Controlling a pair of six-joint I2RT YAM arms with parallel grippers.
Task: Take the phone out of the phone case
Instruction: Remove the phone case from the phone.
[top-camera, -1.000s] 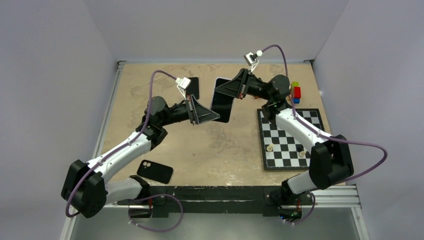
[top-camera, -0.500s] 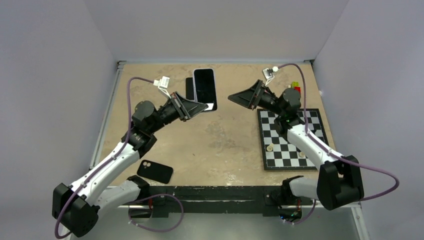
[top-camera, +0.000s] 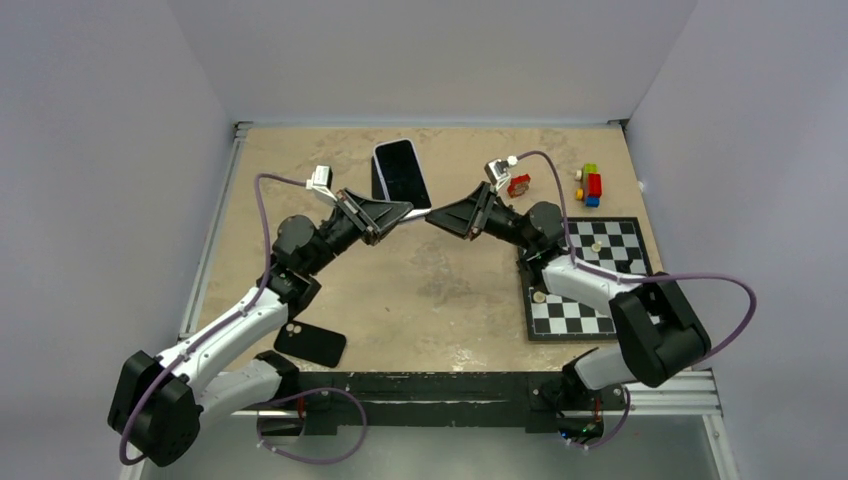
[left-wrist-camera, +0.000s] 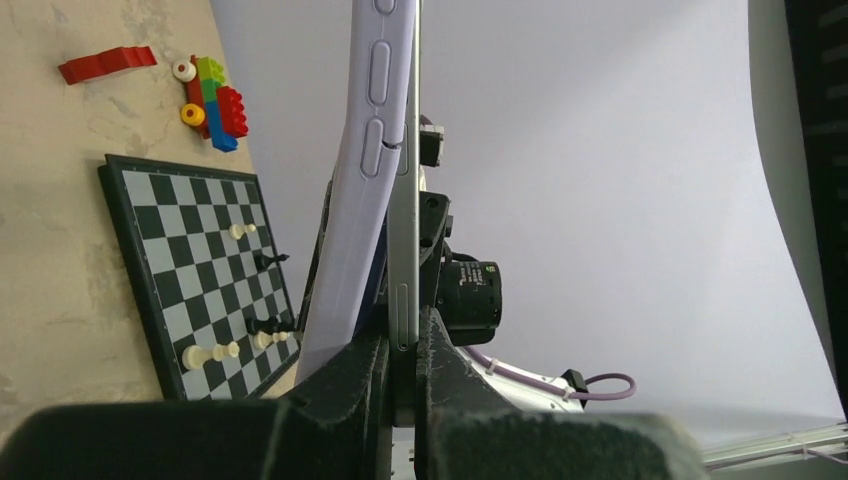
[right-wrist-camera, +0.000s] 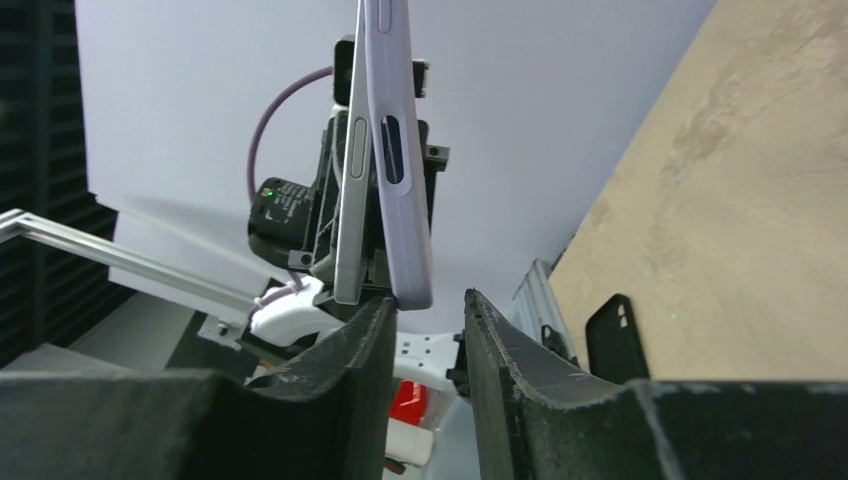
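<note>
The phone, its black screen facing up, is held in the air over the far middle of the table. My left gripper is shut on its lower edge. In the left wrist view the fingers pinch the phone's silver frame, while the lavender phone case splays away from it on the left. My right gripper sits at the phone's lower right corner. Its jaws stand apart, and the case's corner hangs just above the gap, beside the left finger, beside the phone's frame.
A black case lies near the left arm's base, and another dark case lies partly hidden behind the phone. A chessboard with a few pieces sits on the right. Toy bricks and a small red piece lie beyond it.
The right gripper let go of the phone, pulled back to the right and opened, then came back to the phone's lower corner with open jaws. The left arm carried the phone left and farther back.
</note>
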